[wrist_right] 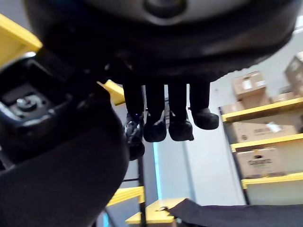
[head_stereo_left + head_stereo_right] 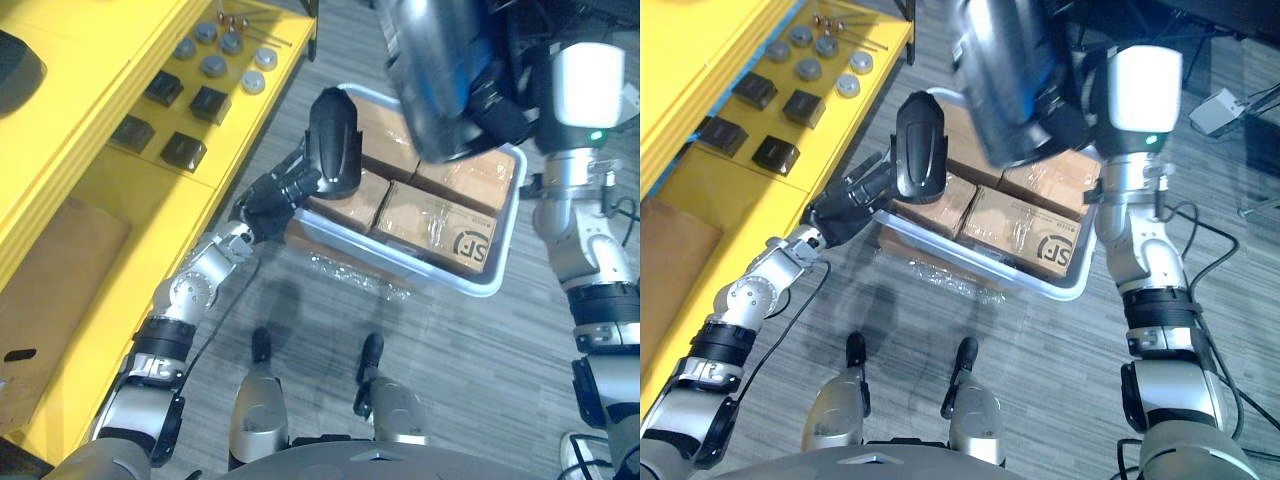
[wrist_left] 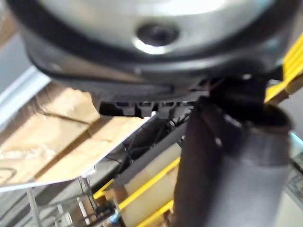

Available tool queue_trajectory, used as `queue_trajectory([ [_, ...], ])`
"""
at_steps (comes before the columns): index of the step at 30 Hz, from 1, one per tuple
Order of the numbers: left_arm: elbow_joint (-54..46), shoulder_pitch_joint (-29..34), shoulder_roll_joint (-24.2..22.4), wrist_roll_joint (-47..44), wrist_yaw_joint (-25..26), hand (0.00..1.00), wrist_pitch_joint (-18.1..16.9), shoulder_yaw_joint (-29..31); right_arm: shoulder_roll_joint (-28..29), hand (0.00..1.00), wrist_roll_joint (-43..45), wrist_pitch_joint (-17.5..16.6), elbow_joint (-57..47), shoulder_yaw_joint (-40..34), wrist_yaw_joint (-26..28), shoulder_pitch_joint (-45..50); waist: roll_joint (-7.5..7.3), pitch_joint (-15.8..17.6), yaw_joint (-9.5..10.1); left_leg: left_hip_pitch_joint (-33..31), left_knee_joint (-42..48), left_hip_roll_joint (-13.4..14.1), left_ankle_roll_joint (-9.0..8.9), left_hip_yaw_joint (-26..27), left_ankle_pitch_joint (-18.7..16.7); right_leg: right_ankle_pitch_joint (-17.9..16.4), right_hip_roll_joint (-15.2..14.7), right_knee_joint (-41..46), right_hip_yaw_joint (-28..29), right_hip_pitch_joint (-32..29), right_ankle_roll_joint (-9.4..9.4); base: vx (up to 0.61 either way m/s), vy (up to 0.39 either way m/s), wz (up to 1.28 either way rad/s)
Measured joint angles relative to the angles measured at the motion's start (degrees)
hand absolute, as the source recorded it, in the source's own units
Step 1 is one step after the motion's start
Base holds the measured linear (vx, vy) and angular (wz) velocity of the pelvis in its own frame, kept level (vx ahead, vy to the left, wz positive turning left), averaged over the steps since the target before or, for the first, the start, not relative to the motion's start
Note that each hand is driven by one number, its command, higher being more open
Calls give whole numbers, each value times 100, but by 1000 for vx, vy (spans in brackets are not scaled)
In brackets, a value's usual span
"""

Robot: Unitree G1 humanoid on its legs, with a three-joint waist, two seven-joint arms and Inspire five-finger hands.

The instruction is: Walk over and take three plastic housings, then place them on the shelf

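Our left hand is open, and we grip a large housing in our right hand (image 2: 505,118); next, probably, reaching left to the yellow shelf (image 2: 90,60).

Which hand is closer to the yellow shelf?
Left. The left hand is beside the yellow shelf; the right hand is raised over the white tray, farther off.

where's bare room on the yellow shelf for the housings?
On the yellow shelf, a bare strip runs between the black blocks and the cardboard sheet. Crowded farther along: the black blocks, then the grey discs.
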Motion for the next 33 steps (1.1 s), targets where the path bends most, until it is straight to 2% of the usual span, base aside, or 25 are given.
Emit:
queue_trajectory([
  [1, 53, 9, -86, -158, 43, 100, -1, -103, 133, 0, -191, -199, -9, 57, 0, 154, 2, -140, -15, 50, -68, -2, -1, 14, 0, 0, 3, -20, 2, 15, 1, 0, 0, 0],
  [4, 148, 20, -285, -430, 156, 100, 33, -268, 304, 0, -561, -575, -69, 102, -1, 482, -5, -263, -32, 220, -161, -35, -5, 29, -5, 18, -10, -94, 4, 158, 27, 8, 1, -2],
  [8, 175, 139, -358, -436, 166, 100, 41, -343, 348, 0, -675, -793, -210, 147, -1, 780, 3, -420, -40, 370, -253, -48, -1, 84, -3, 18, -20, -108, 26, 227, 30, -37, 9, -6],
  [12, 174, 331, -535, -425, 266, 100, 39, -487, 587, 0, -677, -869, -209, 234, -1, 988, 34, -700, -46, 480, -318, -51, -1, 95, -3, 19, -20, -113, 31, 298, 30, -5, 0, -1],
  [17, 163, 599, -631, -399, 330, 100, 51, -672, 737, 0, -801, -886, -208, 321, -1, 1136, 48, -897, -21, 558, -344, -58, -2, 79, -5, 16, -22, -119, 22, 361, 32, -3, -1, 0],
  [18, 163, 663, -654, -380, 399, 0, 55, -708, 740, 0, -802, -886, -207, 359, 3, 1193, 51, -911, -18, 571, -342, -59, -1, 50, -5, 16, -22, -119, -2, 394, 33, -26, -5, 6],
  [27, -122, 1093, -682, 44, 691, 0, 15, -1046, 861, 0, -638, -931, -207, 670, 164, 1580, 51, -1098, 17, 571, -341, -59, -12, -55, -16, -11, -18, -151, -107, 423, 8, -25, -4, 5],
  [31, -288, 1300, -708, 105, 1041, 0, -110, -1123, 1065, 0, -361, -941, -256, 716, 210, 1788, 67, -1206, 3, 571, -341, -58, -20, -79, -22, -20, -16, -151, -130, 434, -5, -4, -2, 1],
  [33, -297, 1350, -719, 114, 1185, 0, -310, -1147, 1241, 0, -291, -948, -399, 777, 285, 1883, 73, -1212, -19, 571, -337, -52, -22, -80, -24, -22, -10, -151, -130, 435, -8, 0, 0, 0],
])
